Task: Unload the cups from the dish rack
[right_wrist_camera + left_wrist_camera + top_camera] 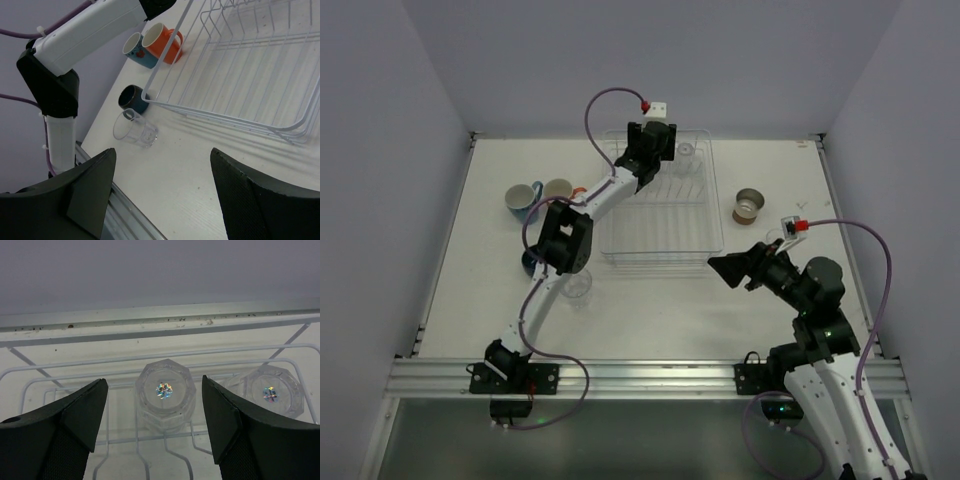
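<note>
White tabletop (650, 310) | dish rack (660, 225): 2 clear tumblers (165, 392) (272, 392) | outside: 2 blue mugs (135, 50) (132, 98), 1 orange mug (162, 42), 1 loose tumbler (135, 131), 1 brown cup (750, 205) | my left tool (154, 387), right tool (162, 155): gaping wide, empty

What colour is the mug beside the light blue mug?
The mug is orange, clearest in the right wrist view.

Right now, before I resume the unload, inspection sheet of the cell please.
Surface: white table, no spills seen.
Job's things: dish rack mid-table, holding nearer tumbler and second tumbler upside down at its far end. Already out: orange mug, light blue mug, dark blue cup and upright tumbler left of it; brown cup to its right.
Clutter: nothing seen.
Grippers: left end effector open, aimed at the nearer tumbler; right end effector open, empty.
Cables: left purple cable and right purple cable loop loosely off the arms.
Surroundings: pale walls on three sides, metal rail at near edge.
</note>
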Controlling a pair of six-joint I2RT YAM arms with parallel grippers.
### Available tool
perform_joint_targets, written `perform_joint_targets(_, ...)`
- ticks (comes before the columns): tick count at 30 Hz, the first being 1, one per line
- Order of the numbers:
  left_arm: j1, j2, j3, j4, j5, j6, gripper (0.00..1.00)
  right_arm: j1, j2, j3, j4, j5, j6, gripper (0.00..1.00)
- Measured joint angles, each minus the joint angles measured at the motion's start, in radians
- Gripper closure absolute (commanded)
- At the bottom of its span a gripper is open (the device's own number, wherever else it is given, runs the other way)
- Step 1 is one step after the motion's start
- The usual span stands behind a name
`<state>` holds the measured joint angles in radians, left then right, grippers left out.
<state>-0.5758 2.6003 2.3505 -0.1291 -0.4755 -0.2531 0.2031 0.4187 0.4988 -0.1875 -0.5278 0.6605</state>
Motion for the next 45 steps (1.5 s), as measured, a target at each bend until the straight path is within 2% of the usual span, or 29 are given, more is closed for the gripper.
perform_joint_targets(9,0.002,0.089,0.025,0.143,0.056,-0.043,0.28,0.021,0.008,-0.015,-0.030,-0.021,-0.006,0.23)
perform_joint_targets(22,0.011,0.104,0.006,0.242,0.054,-0.048,0.68,0.029,0.026,-0.016,-0.042,-0.040,-0.018,0.23)
perform_joint_targets(24,0.010,0.101,-0.011,0.262,0.051,-0.037,0.71,0.031,0.026,-0.016,-0.043,-0.040,-0.018,0.23)
perform_joint_targets(36,0.005,-0.128,-0.330,0.375,0.074,0.016,0.75,0.036,0.042,-0.036,0.002,-0.039,-0.003,0.23)
perform_joint_targets(45,0.005,-0.294,-0.397,0.502,0.083,0.056,0.78,0.056,0.100,-0.078,0.044,-0.016,0.014,0.23)
